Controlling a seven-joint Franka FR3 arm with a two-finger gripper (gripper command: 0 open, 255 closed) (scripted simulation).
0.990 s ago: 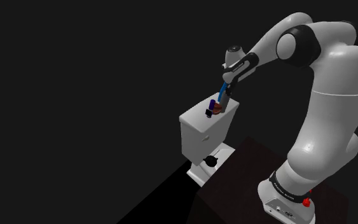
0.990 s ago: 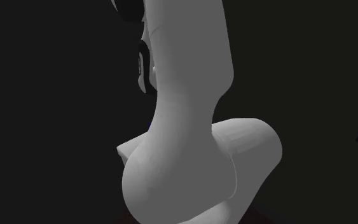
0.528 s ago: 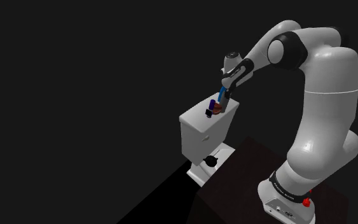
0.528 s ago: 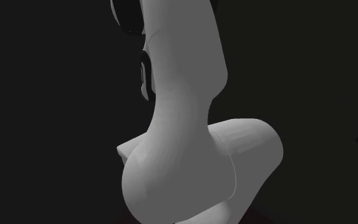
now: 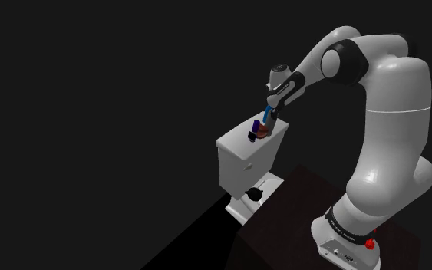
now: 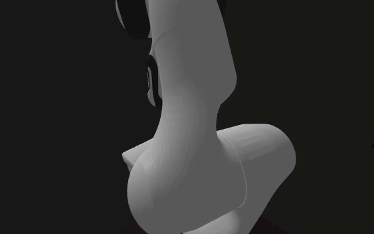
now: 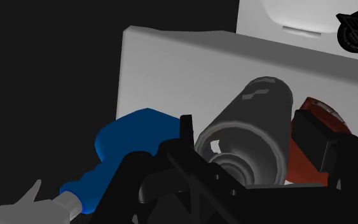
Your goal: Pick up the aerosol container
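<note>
A grey aerosol can point(image 7: 254, 121) stands upright on the white lid of a toilet tank point(image 7: 171, 70). My black gripper point(image 7: 250, 149) is shut on it, one finger point(image 7: 185, 137) against each side of the can. In the shoulder view the gripper point(image 5: 266, 123) reaches down onto the tank top point(image 5: 241, 146). A blue object point(image 7: 133, 140) lies beside one finger, and a red object point(image 7: 317, 111) is partly hidden behind the other.
A small purple item point(image 5: 254, 127) stands on the tank top near the hand. A black knob-like thing point(image 5: 255, 195) sits on the toilet below the tank. Black area surrounds the toilet. The arm's white link point(image 6: 192, 100) blocks the second exterior view.
The arm's upper links shifted a little toward the shoulder view's left and then stopped. The hand has stayed over the tank top, and its fingers have closed on the can.
</note>
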